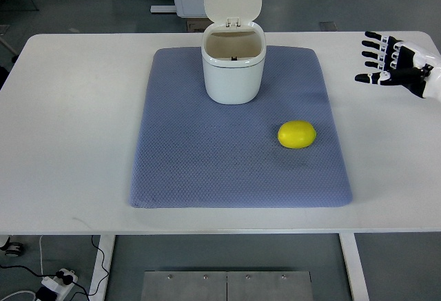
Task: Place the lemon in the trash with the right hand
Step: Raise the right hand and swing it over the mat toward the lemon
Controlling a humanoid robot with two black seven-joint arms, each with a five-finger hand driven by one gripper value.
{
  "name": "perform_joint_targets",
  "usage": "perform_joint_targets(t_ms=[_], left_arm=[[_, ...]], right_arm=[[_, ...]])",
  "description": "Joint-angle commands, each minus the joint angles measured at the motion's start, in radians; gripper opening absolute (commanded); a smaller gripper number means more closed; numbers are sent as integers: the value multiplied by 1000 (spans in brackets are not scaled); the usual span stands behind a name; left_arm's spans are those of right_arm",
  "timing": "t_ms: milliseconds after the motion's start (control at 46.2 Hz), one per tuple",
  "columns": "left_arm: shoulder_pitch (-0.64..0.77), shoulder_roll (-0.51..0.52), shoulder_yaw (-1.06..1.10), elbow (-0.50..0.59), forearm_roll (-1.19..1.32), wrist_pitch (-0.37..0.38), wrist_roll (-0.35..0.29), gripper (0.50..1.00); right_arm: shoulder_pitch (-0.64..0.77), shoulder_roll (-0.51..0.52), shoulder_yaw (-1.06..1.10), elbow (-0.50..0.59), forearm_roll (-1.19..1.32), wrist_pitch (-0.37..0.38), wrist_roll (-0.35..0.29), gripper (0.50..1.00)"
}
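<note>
on the blue-grey quilted fabric mat [207,170], toward its right side, lies the smooth oval yellow lemon [297,134], resting alone with nothing touching it. the mat covers the middle of the white rectangular surface [69,122]. at the far end of the mat stands the small white plastic trash bin [233,74], upright, its hinged white lid [233,1] flipped up and back so the mouth is open; the inside looks empty as far as can be seen. the lemon sits nearer the robot than the bin and to its right, clearly apart from it.

the black-and-white right hand [386,60] comes in from the right edge and hovers over bare surface beyond the mat's right border, well apart from the lemon. its fingers are spread and straight, pointing left, holding nothing. the left arm does not show.

as a judgement, the task has barely started: the bin is ready to receive, but the lemon is not yet grasped. reaching, closing on the fruit, carrying it over the open mouth and letting go all remain.
</note>
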Motion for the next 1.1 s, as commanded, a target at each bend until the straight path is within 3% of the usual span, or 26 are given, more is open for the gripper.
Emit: perform_joint_targets(t_ms=[0, 195, 498, 1082], left_arm=[[0, 0, 0, 0, 0, 0, 1, 1000], [0, 0, 0, -1, 0, 0, 0, 1000], [0, 0, 0, 0, 0, 0, 1, 1000], [0, 0, 0, 0, 0, 0, 1, 1000]], right_arm=[[68, -30, -97, 0, -1, 7, 38, 1000], [246, -42, -344, 2, 0, 4, 116, 1000], [330, -45, -439, 2, -1, 5, 108, 1000], [712, -25, -879, 39, -9, 48, 107, 1000]])
